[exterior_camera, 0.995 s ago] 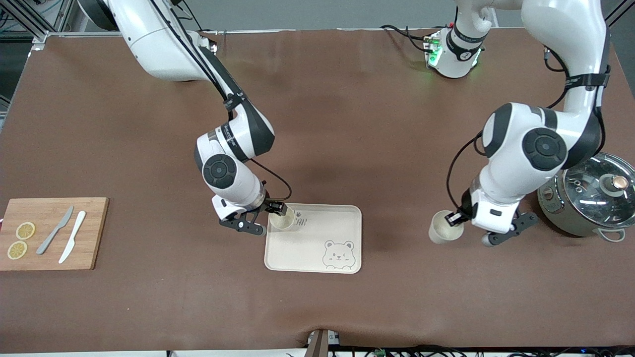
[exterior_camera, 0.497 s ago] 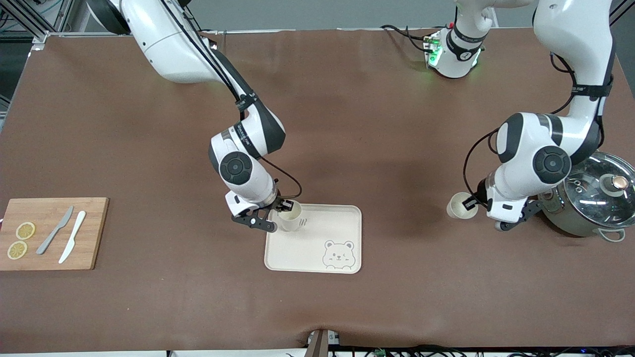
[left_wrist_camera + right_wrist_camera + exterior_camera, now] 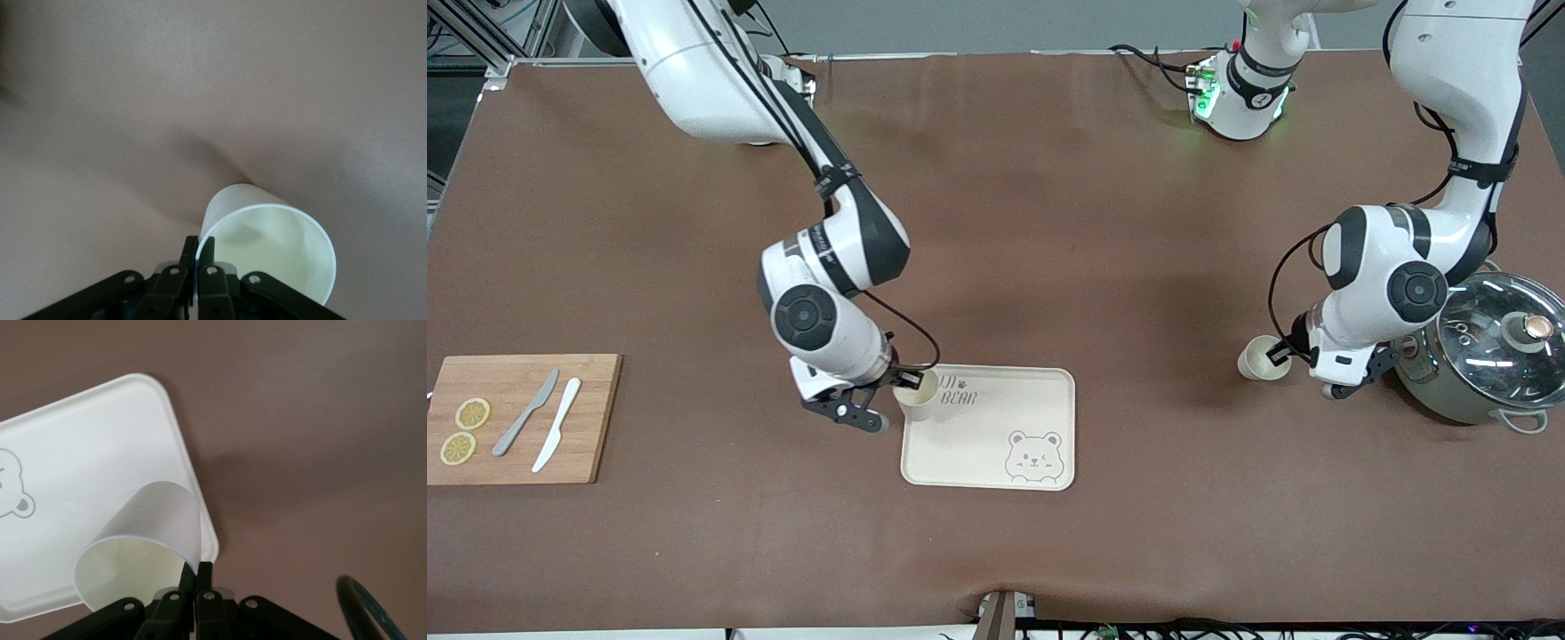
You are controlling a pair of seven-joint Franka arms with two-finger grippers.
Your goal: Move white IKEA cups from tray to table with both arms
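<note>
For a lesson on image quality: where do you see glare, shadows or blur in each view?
Front view: bright glare on the pot's glass lid, and soft arm shadows on the table. Left wrist view: the white cup throws a soft dark shadow on the brown sheet, and the left tool looks sharp at the frame edge. Right wrist view: even light, with a faint shadow beside the tray.

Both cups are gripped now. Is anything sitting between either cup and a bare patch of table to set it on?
Nothing visible does. The right gripper pinches its cup by the rim over the tray edge, with bare table alongside. The left gripper holds the other cup over bare table; the steel pot stands beside it, toward the left arm's end.
</note>
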